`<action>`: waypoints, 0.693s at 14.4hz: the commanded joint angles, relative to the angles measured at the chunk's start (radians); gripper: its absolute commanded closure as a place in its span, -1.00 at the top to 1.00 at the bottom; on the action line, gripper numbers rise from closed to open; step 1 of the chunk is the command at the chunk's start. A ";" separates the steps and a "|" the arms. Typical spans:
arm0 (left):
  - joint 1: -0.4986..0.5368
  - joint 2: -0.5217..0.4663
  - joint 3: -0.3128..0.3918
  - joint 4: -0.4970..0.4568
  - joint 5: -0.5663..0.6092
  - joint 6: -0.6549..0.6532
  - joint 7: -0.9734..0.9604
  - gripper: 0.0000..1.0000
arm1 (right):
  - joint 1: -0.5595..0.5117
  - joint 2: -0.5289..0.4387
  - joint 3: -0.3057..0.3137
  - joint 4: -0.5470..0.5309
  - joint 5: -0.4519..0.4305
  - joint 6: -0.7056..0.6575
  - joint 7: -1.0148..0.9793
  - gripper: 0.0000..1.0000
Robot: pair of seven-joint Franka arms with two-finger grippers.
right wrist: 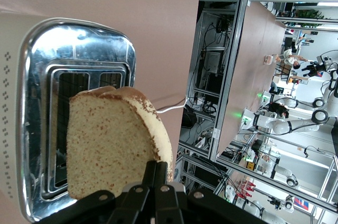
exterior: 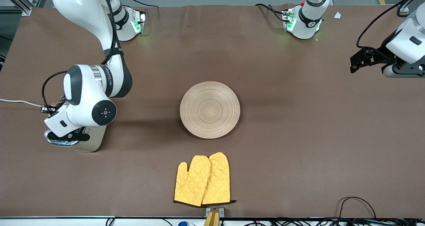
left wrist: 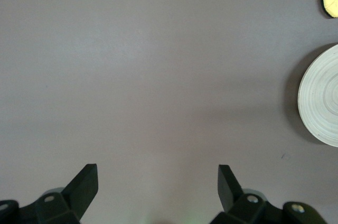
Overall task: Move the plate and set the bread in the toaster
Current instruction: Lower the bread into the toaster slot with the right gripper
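Bread [right wrist: 113,142] in closed right fingers [right wrist: 156,174] over toaster [right wrist: 31,71]; left fingers [left wrist: 84,184] open.

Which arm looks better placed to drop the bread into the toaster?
The right. Its claw is shut on the bread, just over the toaster. The left claw hangs open over bare table.

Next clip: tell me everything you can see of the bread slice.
The bread is one tan, fine-crumbed slice with a darker brown crust and a rounded top. The right hand, shut on its edge, holds it upright just above the toaster, over the chrome top's slots. It is not yet inserted. The front view hides it.
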State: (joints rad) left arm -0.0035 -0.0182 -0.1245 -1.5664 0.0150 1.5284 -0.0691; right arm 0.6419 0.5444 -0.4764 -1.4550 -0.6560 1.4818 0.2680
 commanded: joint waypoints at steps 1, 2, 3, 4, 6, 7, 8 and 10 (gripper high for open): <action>0.005 -0.022 -0.003 -0.017 -0.007 0.010 0.000 1.00 | 0.012 -0.001 0.005 -0.018 -0.008 0.011 0.016 -0.99; 0.005 -0.022 -0.003 -0.017 -0.007 0.009 0.000 1.00 | 0.016 0.000 0.005 -0.018 -0.008 0.011 0.017 -0.99; 0.005 -0.022 -0.003 -0.017 -0.007 0.009 0.000 1.00 | 0.016 0.000 0.005 -0.016 -0.008 0.011 0.017 -0.99; 0.005 -0.022 -0.003 -0.017 -0.007 0.009 0.000 1.00 | 0.018 0.000 0.005 -0.016 -0.008 0.011 0.017 -0.99; 0.005 -0.022 -0.003 -0.017 -0.007 0.009 0.000 1.00 | 0.018 0.000 0.005 -0.016 -0.007 0.011 0.017 -0.99; 0.005 -0.020 -0.003 -0.017 -0.007 0.010 -0.001 1.00 | 0.021 0.000 0.005 -0.016 -0.007 0.009 0.017 -0.99; 0.005 -0.020 -0.003 -0.015 -0.009 0.010 -0.003 1.00 | 0.025 0.002 0.005 -0.013 -0.007 0.009 0.017 -0.99; 0.005 -0.022 -0.003 -0.017 -0.010 0.009 -0.003 1.00 | 0.028 0.000 0.005 -0.011 -0.007 0.009 0.020 -0.99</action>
State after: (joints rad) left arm -0.0034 -0.0182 -0.1245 -1.5664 0.0150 1.5284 -0.0694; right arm 0.6627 0.5496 -0.4707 -1.4558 -0.6559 1.4839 0.2689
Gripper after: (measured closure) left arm 0.000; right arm 0.987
